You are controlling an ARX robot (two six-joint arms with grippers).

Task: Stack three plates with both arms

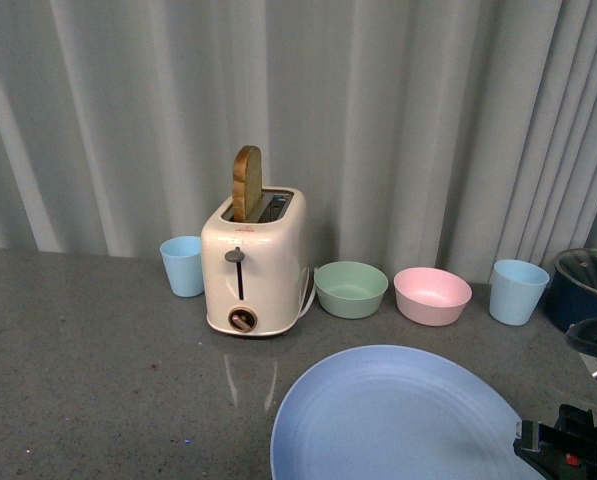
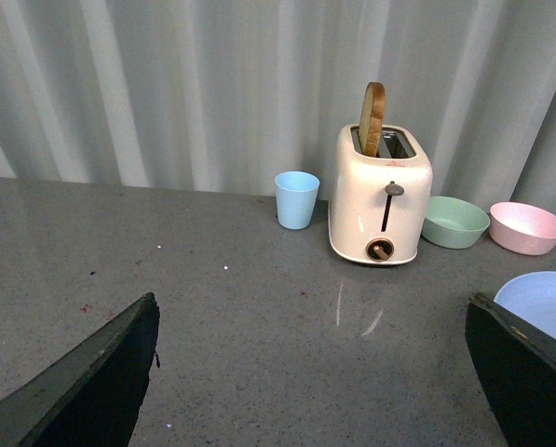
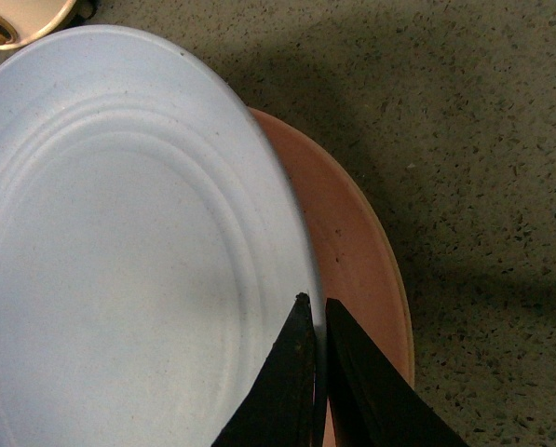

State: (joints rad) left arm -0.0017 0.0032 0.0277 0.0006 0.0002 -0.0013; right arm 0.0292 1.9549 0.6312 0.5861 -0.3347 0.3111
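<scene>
Here, grey speckled stone-look counter [image 1: 88,350] underlies everything, pale pleated curtain [image 1: 408,110] behind. Light blue plate [image 3: 119,270], broad, round, matte, faint concentric rings, sits over pink plate [image 3: 357,251], whose salmon rim peeks out as crescent; both at counter's near edge, toward my right. My right gripper [image 3: 317,321] pinched narrow on blue plate's rim, one finger each side. My left gripper [image 2: 310,372] spread wide over bare counter, holding nothing. Glossy cream toaster [image 1: 255,262] with toast slice [image 1: 245,182] stands further back.
</scene>
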